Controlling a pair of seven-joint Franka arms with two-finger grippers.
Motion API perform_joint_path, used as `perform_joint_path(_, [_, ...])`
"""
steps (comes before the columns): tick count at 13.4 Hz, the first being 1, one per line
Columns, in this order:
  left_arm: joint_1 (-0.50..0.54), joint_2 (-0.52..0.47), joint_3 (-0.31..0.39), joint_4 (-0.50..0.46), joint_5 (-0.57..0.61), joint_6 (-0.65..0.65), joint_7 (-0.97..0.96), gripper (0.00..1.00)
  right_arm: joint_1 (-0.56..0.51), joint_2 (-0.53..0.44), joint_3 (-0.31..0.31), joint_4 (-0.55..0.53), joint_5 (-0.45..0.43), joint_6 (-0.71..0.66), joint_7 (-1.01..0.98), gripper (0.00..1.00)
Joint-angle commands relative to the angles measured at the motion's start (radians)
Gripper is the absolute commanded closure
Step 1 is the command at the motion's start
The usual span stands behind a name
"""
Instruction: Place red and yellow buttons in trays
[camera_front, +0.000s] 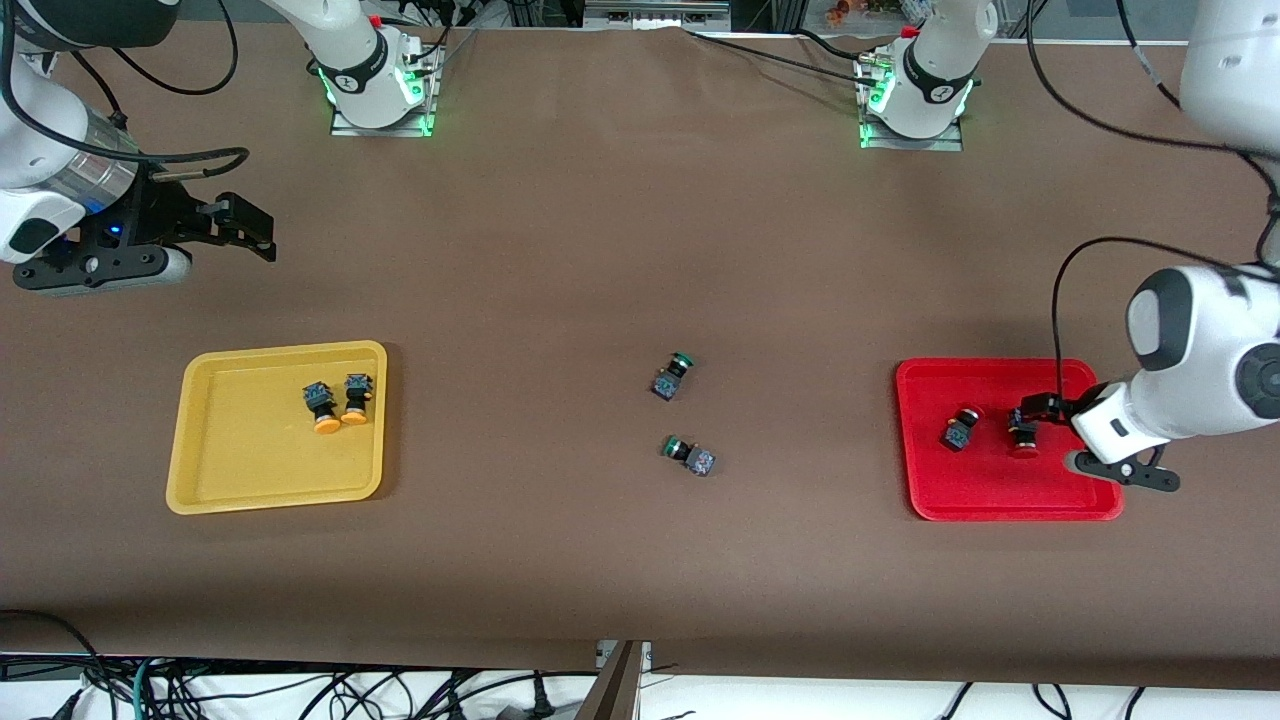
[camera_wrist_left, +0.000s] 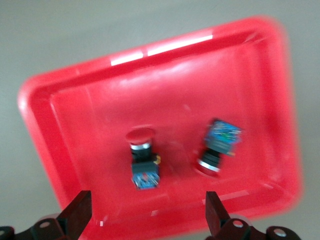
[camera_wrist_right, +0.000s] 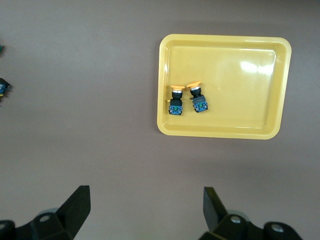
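The red tray (camera_front: 1000, 495) lies at the left arm's end of the table with two red buttons in it (camera_front: 960, 430) (camera_front: 1022, 434). My left gripper (camera_front: 1042, 408) hangs open and empty over this tray, close to one red button. In the left wrist view the tray (camera_wrist_left: 100, 110) holds both red buttons (camera_wrist_left: 142, 160) (camera_wrist_left: 218, 147), and neither is between the fingers of my left gripper (camera_wrist_left: 146, 216). The yellow tray (camera_front: 250, 460) at the right arm's end holds two yellow buttons (camera_front: 322, 405) (camera_front: 356, 397). My right gripper (camera_front: 248, 226) waits open over bare table, away from the yellow tray (camera_wrist_right: 222, 134).
Two green-capped buttons (camera_front: 672, 376) (camera_front: 690, 456) lie on the brown table between the trays. The two yellow buttons also show in the right wrist view (camera_wrist_right: 175, 101) (camera_wrist_right: 198, 98). The arms' bases stand along the table's edge farthest from the front camera.
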Motion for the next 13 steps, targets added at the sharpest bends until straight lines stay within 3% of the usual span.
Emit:
perform_joint_path(1, [-0.004, -0.136, -0.055, 0.042, 0.007, -0.182, -0.010, 0.00, -0.015, -0.002, 0.011, 0.017, -0.014, -0.007, -0.003, 0.00])
perform_joint_path(5, [-0.005, -0.265, -0.174, 0.150, 0.013, -0.496, -0.074, 0.00, -0.017, -0.002, 0.013, 0.044, -0.019, -0.007, -0.013, 0.00])
perform_joint_path(6, [-0.005, -0.300, -0.187, 0.166, 0.006, -0.568, -0.084, 0.00, -0.016, -0.002, 0.014, 0.042, -0.036, -0.008, -0.013, 0.00])
perform_joint_path(8, [-0.039, -0.356, -0.149, 0.154, 0.009, -0.569, -0.096, 0.00, -0.014, 0.004, 0.016, 0.041, -0.036, -0.007, -0.016, 0.00])
perform_joint_path(9, [-0.089, -0.382, -0.045, 0.143, -0.017, -0.514, -0.162, 0.00, -0.012, 0.004, 0.017, 0.042, -0.036, -0.008, -0.016, 0.00])
perform_joint_path(11, [-0.220, -0.481, 0.168, -0.007, -0.188, -0.370, -0.266, 0.00, -0.011, 0.004, 0.021, 0.042, -0.036, -0.008, -0.016, 0.00])
perform_joint_path(13, [-0.325, -0.514, 0.283, -0.043, -0.215, -0.337, -0.265, 0.00, -0.014, 0.005, 0.016, 0.042, -0.037, -0.008, -0.017, 0.00])
